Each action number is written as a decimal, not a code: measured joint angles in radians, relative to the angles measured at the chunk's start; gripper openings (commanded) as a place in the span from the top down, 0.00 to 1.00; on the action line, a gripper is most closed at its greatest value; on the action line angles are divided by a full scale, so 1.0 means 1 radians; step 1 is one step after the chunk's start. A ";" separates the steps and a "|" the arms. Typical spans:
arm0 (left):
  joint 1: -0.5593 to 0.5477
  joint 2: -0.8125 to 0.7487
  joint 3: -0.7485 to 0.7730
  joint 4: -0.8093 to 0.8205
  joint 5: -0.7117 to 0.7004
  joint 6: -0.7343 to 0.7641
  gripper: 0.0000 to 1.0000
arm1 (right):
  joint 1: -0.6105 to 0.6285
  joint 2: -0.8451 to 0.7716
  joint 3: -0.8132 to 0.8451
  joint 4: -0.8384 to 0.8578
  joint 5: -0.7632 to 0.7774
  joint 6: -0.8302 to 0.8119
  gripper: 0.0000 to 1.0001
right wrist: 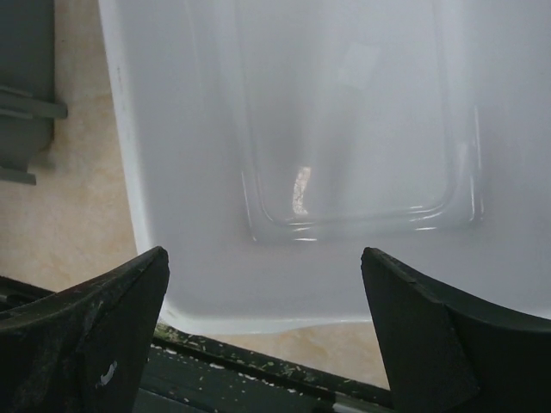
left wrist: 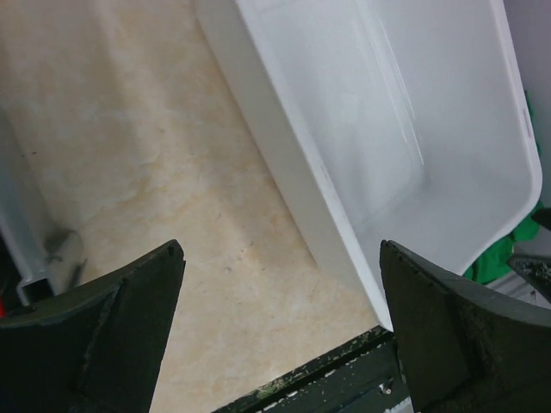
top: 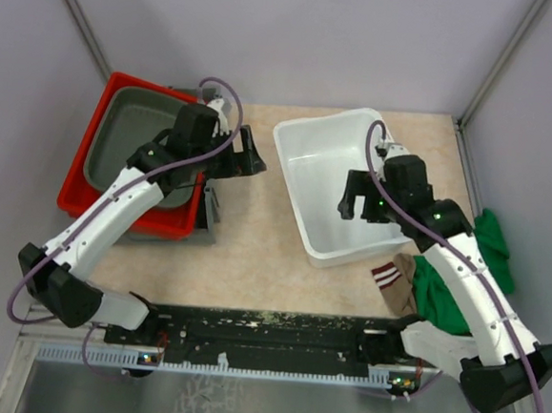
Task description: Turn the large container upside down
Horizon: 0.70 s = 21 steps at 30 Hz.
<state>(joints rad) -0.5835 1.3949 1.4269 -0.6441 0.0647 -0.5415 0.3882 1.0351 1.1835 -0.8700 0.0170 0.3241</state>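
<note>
The large container (top: 309,171) is a white plastic tub standing upright with its open side up at the right of the table, and nothing lies inside it. My left gripper (top: 250,153) hangs open to the left of the tub, apart from it. In the left wrist view the gripper (left wrist: 281,249) frames bare tabletop, with the tub's near wall (left wrist: 293,172) just to the right. My right gripper (top: 357,203) hovers open over the tub's near end. The right wrist view shows this gripper (right wrist: 263,254) empty above the tub's floor (right wrist: 344,112) and near rim.
A red bin (top: 83,167) holding a grey tub (top: 133,133) stands at the left, with a grey piece (top: 207,211) leaning beside it. Green cloth (top: 446,292) and a striped sock (top: 394,281) lie right of the white tub. A black rail (top: 266,332) runs along the near edge.
</note>
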 measured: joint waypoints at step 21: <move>0.076 -0.177 -0.032 -0.080 -0.145 0.029 0.00 | 0.444 0.283 0.043 0.106 0.292 0.140 0.10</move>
<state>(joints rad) -0.5076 1.2175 1.3945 -0.7246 -0.0807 -0.5125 0.8322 1.3182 1.2263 -0.7639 0.3088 0.4641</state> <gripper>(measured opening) 0.997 0.942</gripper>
